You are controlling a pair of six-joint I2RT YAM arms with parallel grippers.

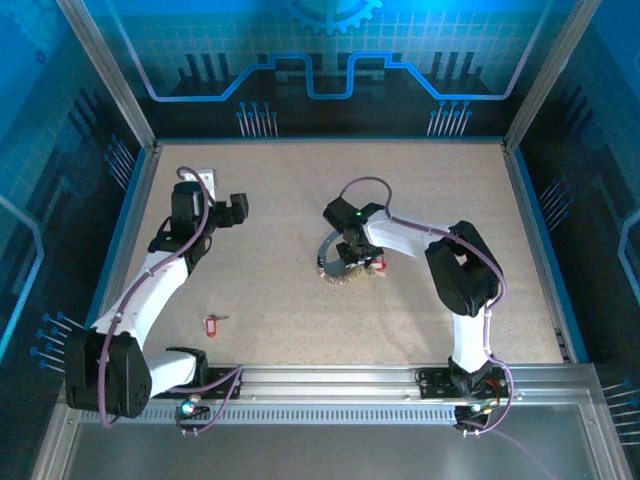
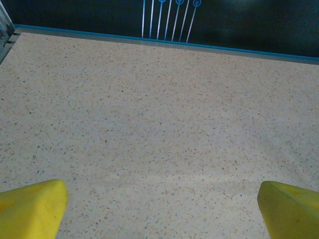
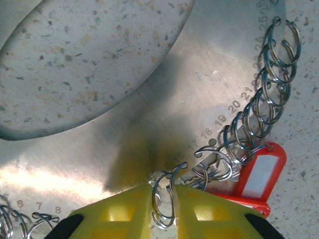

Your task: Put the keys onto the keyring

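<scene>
The broad flat silver metal keyring point(image 3: 199, 74), stamped with numbers and hung with small wire rings, lies near the middle of the speckled table point(image 1: 300, 180). One small silver wire split ring point(image 3: 162, 179) at its rim lies between the part-open yellow fingers of the right gripper point(image 3: 163, 199). A red-tagged silver key point(image 3: 259, 177) lies just beside, against the neighbouring rings. We judge the step to be steadying this ring, so we close the fingers firmly and avoid twisting the wire. A loose red-tagged key point(image 1: 211, 323) rests toward the near-left corner. The left gripper point(image 2: 162, 209), jaws spread wide and holding nothing, should fetch it.
</scene>
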